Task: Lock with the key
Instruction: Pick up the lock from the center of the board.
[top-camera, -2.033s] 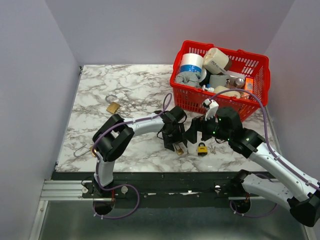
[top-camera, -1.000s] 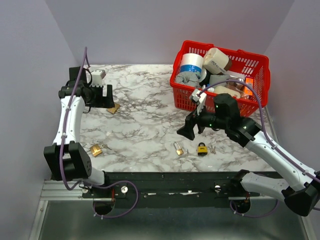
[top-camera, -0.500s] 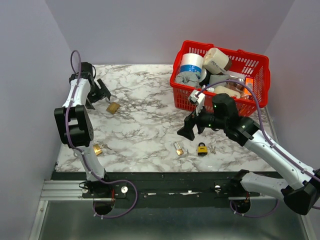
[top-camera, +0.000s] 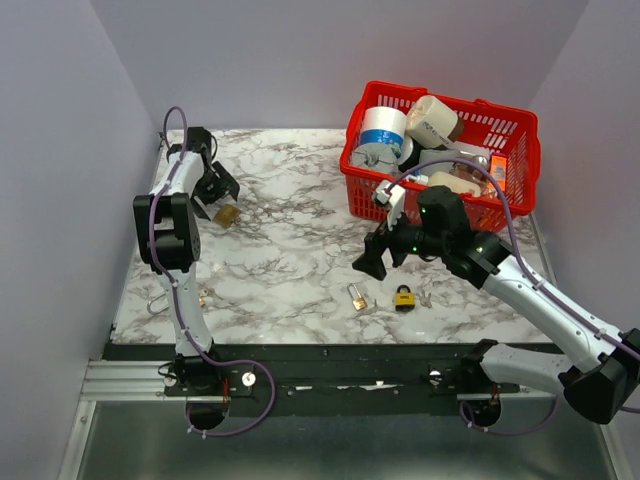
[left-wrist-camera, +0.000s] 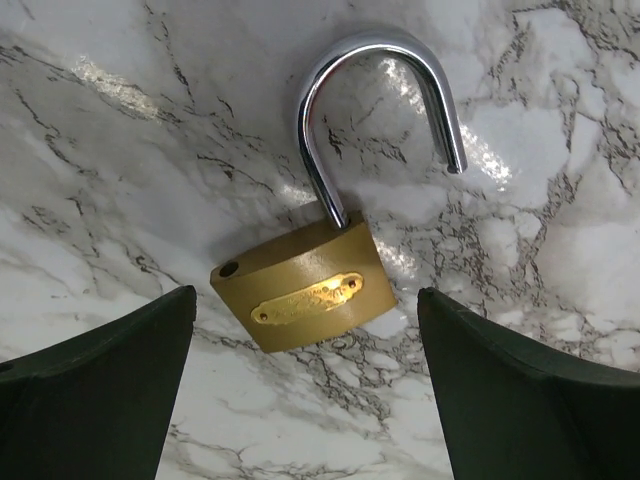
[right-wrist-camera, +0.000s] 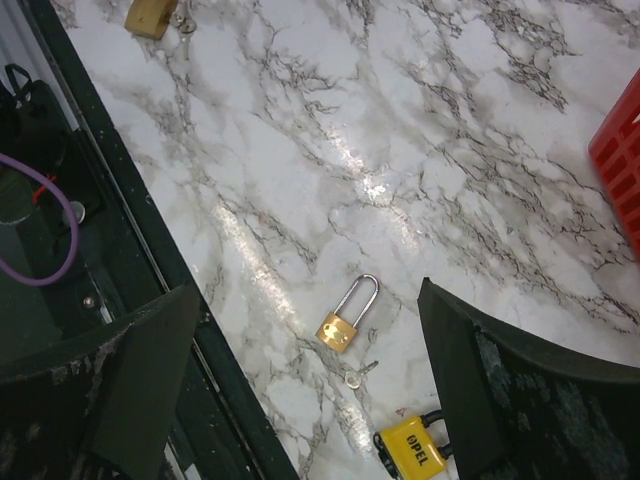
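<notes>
Where my left fingers (left-wrist-camera: 100, 390) stand: spread wide and holding nothing, one dark pad at each lower corner of the left wrist view.
Left gripper (top-camera: 215, 192): hanging over the far left corner of the marble table top (top-camera: 290, 190), pointed down at a lock.
Brass padlock (left-wrist-camera: 300, 292): flat on the marble between my open left fingers, body slightly tilted, neither pad touching it.
Shackle (left-wrist-camera: 380, 100): swung open, one leg seated in the brass body, the other leg free and clear of it.
Right fingers (right-wrist-camera: 100, 390): also wide apart and empty, framing the marble below.
Right gripper (top-camera: 372, 258): held above the middle of the table, near the closest corner of the red basket.
Small brass padlock (right-wrist-camera: 347, 320): lying on the marble beneath my right gripper. I cannot tell whether its shackle is latched.
Key (right-wrist-camera: 356, 374): on the marble just beside the small brass padlock's body, untouched.
Yellow padlock (right-wrist-camera: 412, 450): near the key, toward the table's front edge.
Third brass padlock (right-wrist-camera: 150, 15): by the front left edge, well apart from both grippers.
Red basket (top-camera: 520, 125): at the far right corner, loaded with tape rolls and other items.
</notes>
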